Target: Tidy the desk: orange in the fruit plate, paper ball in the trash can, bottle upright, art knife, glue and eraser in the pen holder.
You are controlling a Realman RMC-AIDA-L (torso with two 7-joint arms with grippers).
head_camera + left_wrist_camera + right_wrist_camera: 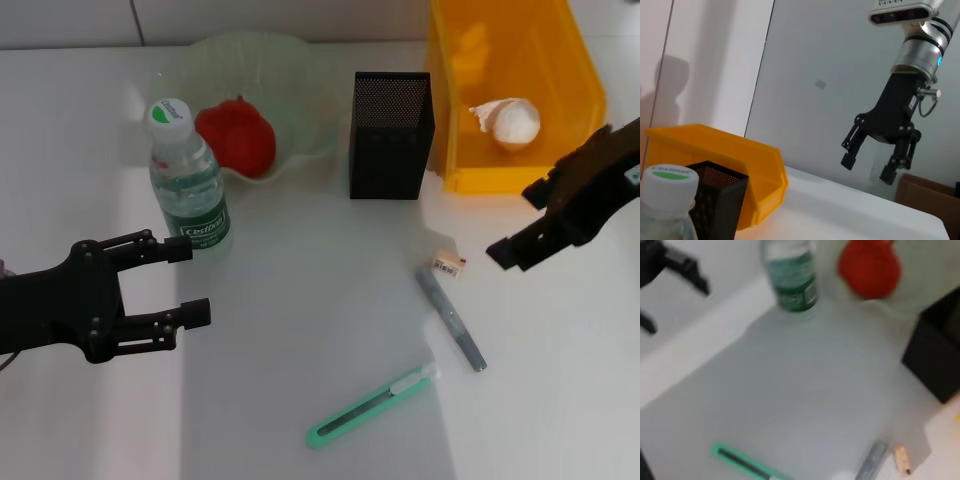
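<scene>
The bottle (188, 180) stands upright, just beyond my open, empty left gripper (195, 280). The red-orange fruit (237, 137) lies in the pale green plate (290, 60). The paper ball (510, 122) lies in the yellow bin (560, 90). The black mesh pen holder (390, 135) stands between plate and bin. The eraser (449, 266), grey glue stick (450, 318) and green art knife (370, 405) lie on the table. My right gripper (512, 235) hovers open to the right of the eraser; it also shows in the left wrist view (867, 167).
The right wrist view shows the bottle (790, 280), fruit (869, 265), pen holder (935, 355), knife (740, 462), glue stick (871, 460) and eraser (901, 459) below it. A cardboard box (925, 195) stands beyond the table edge.
</scene>
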